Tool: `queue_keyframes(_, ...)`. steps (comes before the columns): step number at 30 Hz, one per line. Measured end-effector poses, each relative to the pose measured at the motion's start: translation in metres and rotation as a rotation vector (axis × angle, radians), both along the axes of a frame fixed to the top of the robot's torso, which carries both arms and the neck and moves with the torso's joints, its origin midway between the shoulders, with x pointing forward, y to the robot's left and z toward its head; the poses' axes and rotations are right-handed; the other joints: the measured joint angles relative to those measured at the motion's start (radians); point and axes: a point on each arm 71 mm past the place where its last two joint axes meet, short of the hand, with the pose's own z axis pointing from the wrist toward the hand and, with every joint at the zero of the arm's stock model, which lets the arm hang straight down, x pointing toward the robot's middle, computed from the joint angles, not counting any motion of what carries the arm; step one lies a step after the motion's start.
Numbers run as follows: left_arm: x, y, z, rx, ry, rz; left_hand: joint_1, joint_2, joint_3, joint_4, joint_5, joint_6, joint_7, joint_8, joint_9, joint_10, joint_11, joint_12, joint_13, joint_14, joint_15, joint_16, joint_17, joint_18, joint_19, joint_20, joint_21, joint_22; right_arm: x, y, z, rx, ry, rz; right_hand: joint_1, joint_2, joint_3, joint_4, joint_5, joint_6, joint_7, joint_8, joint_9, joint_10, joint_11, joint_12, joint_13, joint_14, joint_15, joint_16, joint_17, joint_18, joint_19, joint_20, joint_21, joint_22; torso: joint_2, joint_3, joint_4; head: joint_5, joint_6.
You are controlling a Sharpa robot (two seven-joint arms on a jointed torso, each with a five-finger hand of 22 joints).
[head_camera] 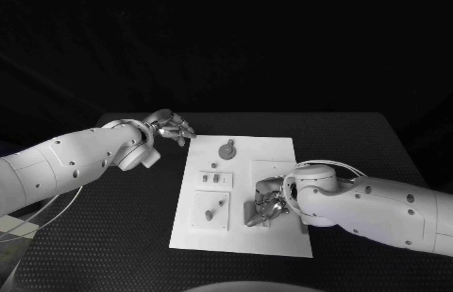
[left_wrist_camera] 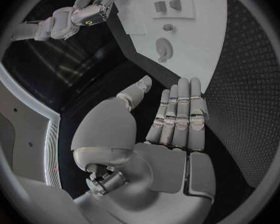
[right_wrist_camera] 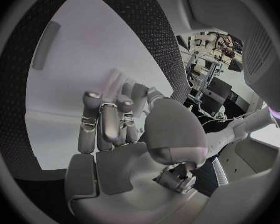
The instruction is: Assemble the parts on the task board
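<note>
The white task board (head_camera: 273, 149) lies in the middle of the black table. A round grey part (head_camera: 226, 151) sits near its far edge, two small parts (head_camera: 215, 177) stand in a plate on my side of it, and a short peg (head_camera: 222, 202) stands nearer to me. My left hand (head_camera: 170, 127) hovers off the board's far left corner with its fingers (left_wrist_camera: 180, 109) partly curled and nothing in it; the round part (left_wrist_camera: 164, 48) lies ahead of it. My right hand (head_camera: 269, 203) hovers over the board's right half, its fingers (right_wrist_camera: 105, 122) curled down above the board (right_wrist_camera: 84, 59). What lies under them is hidden.
Black textured table (head_camera: 113, 239) surrounds the board on all sides. A thin curved cable hangs under my left arm at the table's left edge. My right hand (left_wrist_camera: 84, 15) and board (left_wrist_camera: 202, 40) lie ahead of the left hand.
</note>
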Motion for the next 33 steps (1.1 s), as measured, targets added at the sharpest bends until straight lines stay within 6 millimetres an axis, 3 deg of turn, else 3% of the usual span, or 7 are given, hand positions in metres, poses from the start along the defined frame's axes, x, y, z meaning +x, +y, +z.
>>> queue_keyframes(17,0.000,0.001,0.000,0.001,0.000,0.001,0.000,0.000,0.000,0.000,0.000,0.000,0.000,0.000,0.000,0.000,0.000,0.000,0.000,0.004,-0.004,-0.004,0.002,0.000,0.000,0.000,0.000,0.000,-0.004,-0.006,-0.001,-0.001,0.000,-0.001,0.004,0.004,-0.003,0.003,0.000,-0.002,-0.002,0.000,0.000,0.000,0.000,0.000,0.000,0.000,0.000,0.000,0.000,0.000,0.000,0.000,0.000,0.000,0.000,0.0000,-0.0006,0.001,0.000)
queue_keyframes(26,0.000,0.001,0.000,0.001,0.001,0.002,0.000,0.000,0.000,0.000,0.000,0.000,0.000,0.000,0.000,-0.002,0.002,0.000,0.000,0.004,-0.004,-0.004,0.003,0.000,0.000,0.000,0.000,0.000,-0.003,-0.009,0.000,0.000,-0.017,-0.007,-0.007,-0.007,-0.008,0.008,0.000,0.002,-0.001,0.000,0.000,0.000,0.000,0.000,0.000,0.000,0.000,0.000,0.000,0.000,0.000,0.000,0.000,0.000,0.000,0.0002,-0.0004,0.001,-0.002)
queue_keyframes(33,0.000,0.001,0.000,0.001,0.002,0.001,0.000,0.000,0.000,0.000,0.000,0.000,0.000,0.000,0.000,-0.003,0.003,0.000,-0.001,0.004,-0.004,-0.004,0.004,0.000,0.000,0.000,0.000,0.000,-0.001,-0.011,0.001,0.004,-0.030,-0.019,-0.023,0.010,-0.008,0.008,0.000,0.002,-0.001,0.000,0.000,0.000,0.000,0.000,0.001,0.000,0.000,0.000,0.000,0.000,0.000,0.000,0.000,0.000,0.000,0.0002,-0.0001,0.000,-0.002)
